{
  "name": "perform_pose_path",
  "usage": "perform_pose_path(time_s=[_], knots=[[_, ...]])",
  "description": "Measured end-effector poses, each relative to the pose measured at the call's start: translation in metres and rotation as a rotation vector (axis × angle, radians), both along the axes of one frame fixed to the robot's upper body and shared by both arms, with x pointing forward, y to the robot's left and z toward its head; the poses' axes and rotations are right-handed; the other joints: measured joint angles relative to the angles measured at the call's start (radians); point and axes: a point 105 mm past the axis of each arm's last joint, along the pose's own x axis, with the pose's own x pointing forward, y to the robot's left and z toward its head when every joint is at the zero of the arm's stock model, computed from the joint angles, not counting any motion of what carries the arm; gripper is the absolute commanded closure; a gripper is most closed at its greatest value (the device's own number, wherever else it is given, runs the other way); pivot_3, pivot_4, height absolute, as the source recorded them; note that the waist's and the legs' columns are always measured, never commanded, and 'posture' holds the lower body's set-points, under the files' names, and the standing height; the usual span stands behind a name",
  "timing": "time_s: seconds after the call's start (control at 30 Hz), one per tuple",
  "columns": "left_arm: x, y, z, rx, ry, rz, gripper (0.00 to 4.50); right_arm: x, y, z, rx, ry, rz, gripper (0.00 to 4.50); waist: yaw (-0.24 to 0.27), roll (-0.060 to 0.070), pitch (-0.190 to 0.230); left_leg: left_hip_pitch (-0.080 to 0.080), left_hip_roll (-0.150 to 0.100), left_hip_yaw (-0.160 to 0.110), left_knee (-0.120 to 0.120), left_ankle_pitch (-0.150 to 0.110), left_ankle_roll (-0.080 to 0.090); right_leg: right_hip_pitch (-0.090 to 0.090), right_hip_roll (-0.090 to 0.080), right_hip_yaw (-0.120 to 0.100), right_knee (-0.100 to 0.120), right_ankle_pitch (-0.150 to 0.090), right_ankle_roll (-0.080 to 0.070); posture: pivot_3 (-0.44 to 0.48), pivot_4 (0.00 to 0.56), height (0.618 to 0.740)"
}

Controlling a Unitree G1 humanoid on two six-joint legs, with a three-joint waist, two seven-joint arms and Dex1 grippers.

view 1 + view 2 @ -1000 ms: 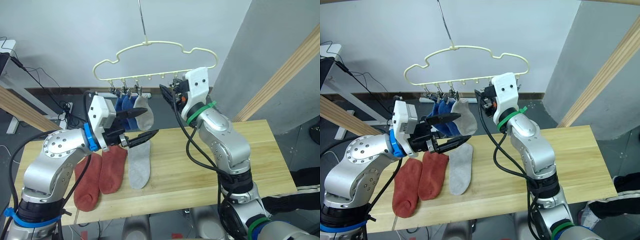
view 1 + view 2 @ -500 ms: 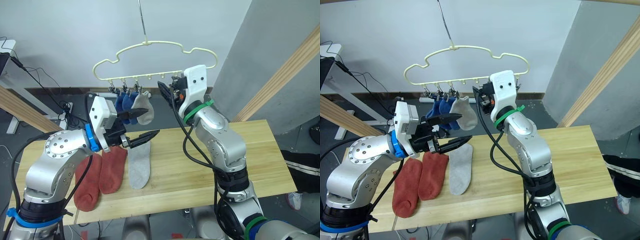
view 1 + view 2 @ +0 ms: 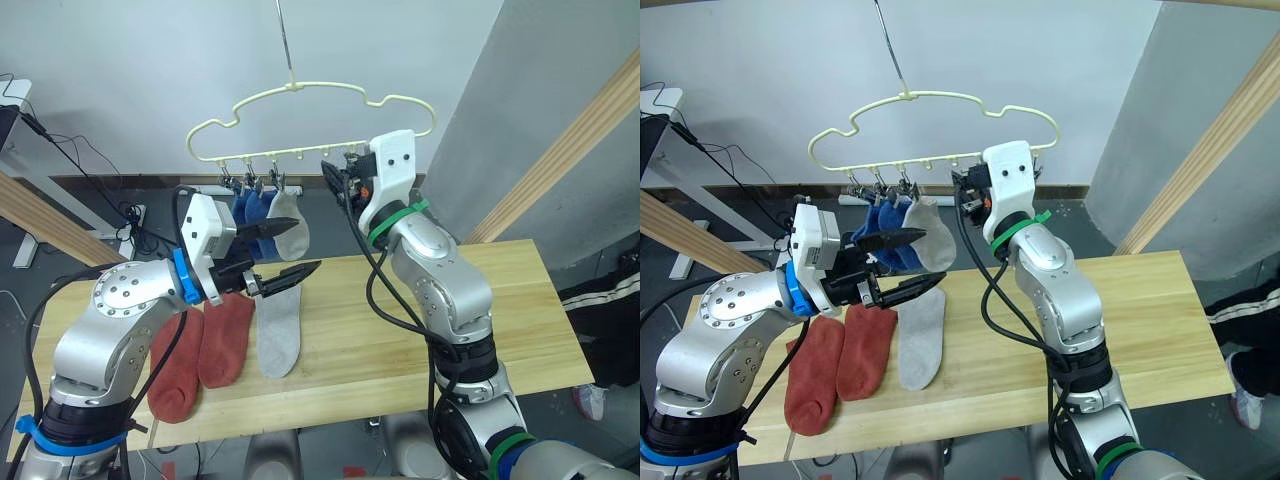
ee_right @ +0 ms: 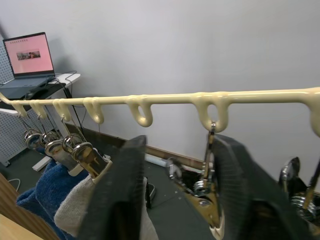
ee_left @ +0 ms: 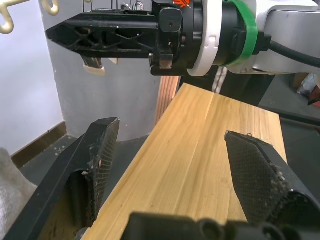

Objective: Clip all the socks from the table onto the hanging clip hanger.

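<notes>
Left gripper (image 3: 285,248) is raised above the table (image 3: 420,330), its two black fingers spread wide with nothing between them; in the left wrist view the gap frames bare wood only. It sits just in front of the hung socks, tips near but not touching the grey one. Right gripper (image 4: 180,185) is up at the clip hanger (image 3: 300,120), fingers parted and straddling one empty metal clip (image 4: 202,197) that dangles from a loop of the hanger's lower bar; whether the pads actually touch the clip I cannot tell. Already clipped at the hanger's left end: two blue socks (image 3: 250,208) and one light grey sock (image 3: 289,224), side by side. On the table, at its left part: two rust-red socks (image 3: 205,350) lying next to each other, and the second light grey sock (image 3: 279,335) just beside them, all flat, toes pointing toward the near edge.
</notes>
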Motion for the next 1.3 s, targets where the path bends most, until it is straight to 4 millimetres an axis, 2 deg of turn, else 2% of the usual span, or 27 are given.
perform_pose_path(time_s=[0.07,0.13,0.3,0.43,0.47,0.57,0.63,0.73,0.8,0.9,1.07,1.3], knots=[[0.0,0.001,-0.003,-0.001,0.011,0.007,0.77,0.001,-0.002,0.0,0.005,0.001,-0.006,4.16,0.0,0.0,0.0,0.0,0.0,0.0,0.0,0.0,0.0,0.0,0.0,0.0,0.0,0.0,0.0,-0.123,0.275,0.74],[0.0,0.001,-0.003,-0.001,0.011,0.009,0.77,0.001,-0.002,0.0,0.006,0.0,-0.007,4.47,0.0,0.0,0.0,0.0,0.0,0.0,0.0,0.0,0.0,0.0,0.0,0.0,0.0,0.0,0.0,-0.123,0.275,0.74],[0.001,0.002,-0.003,-0.005,0.011,0.027,0.77,0.001,-0.002,0.001,0.009,-0.001,-0.005,4.47,0.0,0.0,0.0,0.0,0.0,0.0,0.0,0.0,0.0,0.0,0.0,0.0,0.0,0.0,0.0,-0.121,0.275,0.74],[0.002,0.005,-0.011,-0.027,0.055,0.09,0.77,0.001,-0.002,0.001,0.01,-0.002,-0.005,4.47,0.0,0.0,0.0,0.0,0.0,0.0,0.0,0.0,0.0,0.0,0.0,0.0,0.0,0.0,0.0,-0.119,0.275,0.74],[0.003,0.007,-0.014,-0.05,0.07,0.127,0.61,0.001,-0.002,0.001,0.011,-0.002,-0.006,4.5,0.0,0.0,0.0,0.0,0.0,0.0,0.0,0.0,0.0,0.0,0.0,0.0,0.0,0.0,0.0,-0.119,0.275,0.74],[0.01,0.021,-0.037,-0.141,0.16,0.316,0.04,0.001,-0.002,0.002,0.012,-0.003,-0.006,4.5,0.0,0.0,-0.001,0.0,0.0,0.0,0.0,0.0,0.0,0.0,-0.001,0.0,0.0,0.0,0.0,-0.115,0.275,0.74],[0.008,0.031,-0.061,-0.157,0.216,0.452,0.04,0.001,-0.003,0.002,0.012,-0.002,-0.006,4.5,-0.002,0.001,-0.003,0.001,0.0,0.001,0.0,0.0,0.0,0.0,-0.001,0.001,0.0,0.0,0.0,-0.115,0.275,0.74],[0.004,0.036,-0.095,-0.15,0.286,0.611,0.04,0.003,-0.004,0.001,0.013,0.001,-0.01,4.5,0.001,0.001,-0.004,0.0,0.0,-0.001,0.0,0.0,0.0,0.0,-0.001,-0.001,0.0,0.001,-0.001,-0.113,0.278,0.74],[0.0,0.034,-0.12,-0.118,0.334,0.697,0.04,0.003,-0.003,-0.001,0.01,0.007,-0.005,4.5,0.003,0.0,-0.005,0.0,0.0,-0.001,0.0,0.0,0.0,0.0,-0.001,0.0,0.0,0.001,-0.001,-0.116,0.281,0.74],[0.0,0.028,-0.146,-0.1,0.401,0.761,0.04,0.003,-0.001,-0.002,0.008,0.011,0.004,4.5,0.004,0.0,-0.005,0.0,-0.001,0.0,0.001,0.0,0.0,0.001,-0.001,0.0,0.0,0.001,-0.001,-0.12,0.283,0.74],[0.006,0.021,-0.172,-0.101,0.482,0.845,0.04,0.003,-0.001,-0.002,0.008,0.011,0.005,4.5,0.001,0.0,-0.005,0.001,0.0,-0.001,0.001,0.0,0.001,0.001,0.0,0.0,0.001,0.001,-0.001,-0.125,0.286,0.74],[0.022,0.021,-0.174,-0.122,0.491,0.915,0.04,0.003,0.0,-0.002,0.004,0.014,0.013,4.5,0.0,0.001,-0.006,0.0,0.0,0.0,0.001,0.0,0.001,0.001,0.0,0.0,0.0,0.001,-0.001,-0.138,0.288,0.74]])
